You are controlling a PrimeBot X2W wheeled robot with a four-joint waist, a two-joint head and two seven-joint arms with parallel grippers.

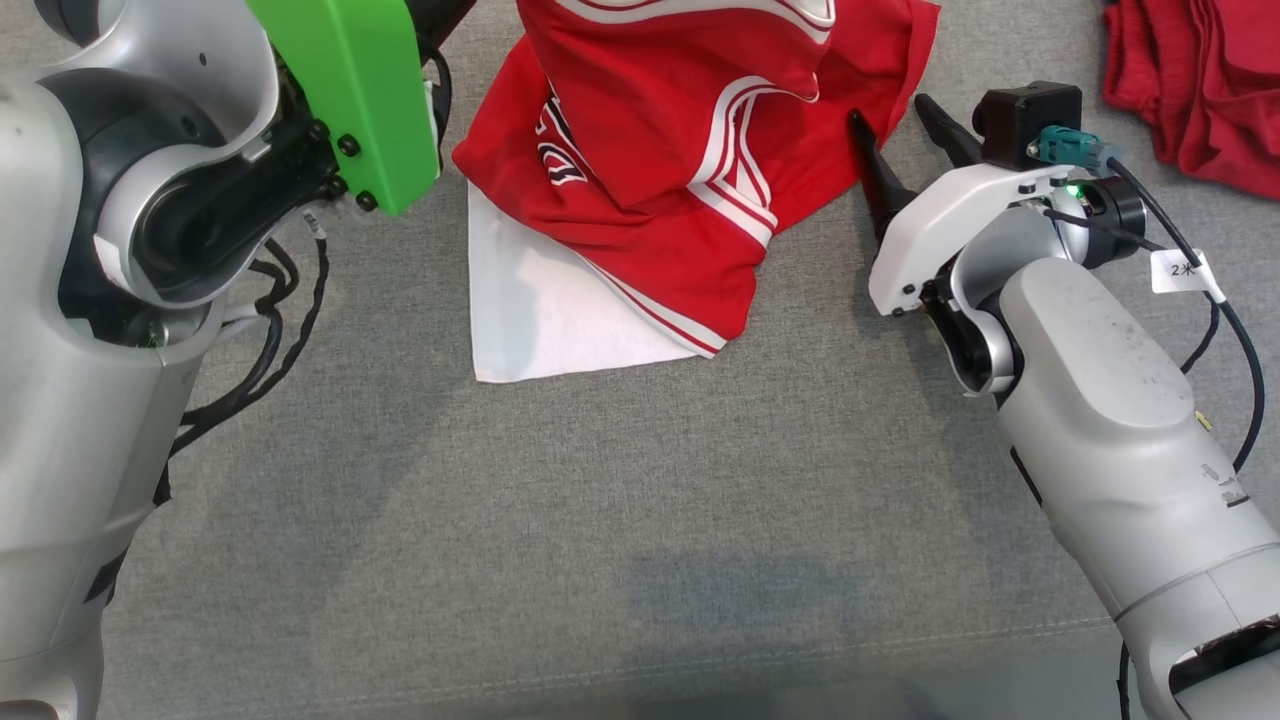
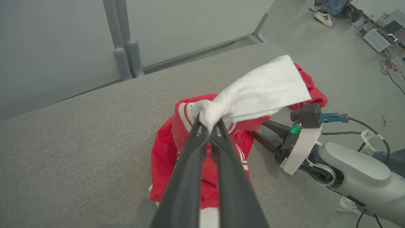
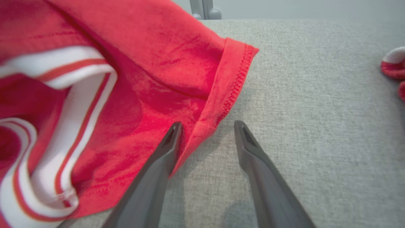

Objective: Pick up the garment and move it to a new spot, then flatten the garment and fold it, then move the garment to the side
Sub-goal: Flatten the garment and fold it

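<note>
One red garment (image 1: 650, 200), long axis upright, top in left tool (image 2: 208, 128)

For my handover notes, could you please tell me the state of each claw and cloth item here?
garment: crumpled, one end lifted, the rest on the grey surface.
left claw: shut on the garment.
right claw: open, at the garment's hem.
red pile: folded, lying apart.

Grey woven upholstery (image 1: 640, 480) forms the broad surface. Behind it stand pale wall panels (image 2: 53, 47) with grey posts (image 2: 121, 60). Loose cables (image 2: 386, 63) lie on the smooth grey floor (image 2: 332, 69).
</note>
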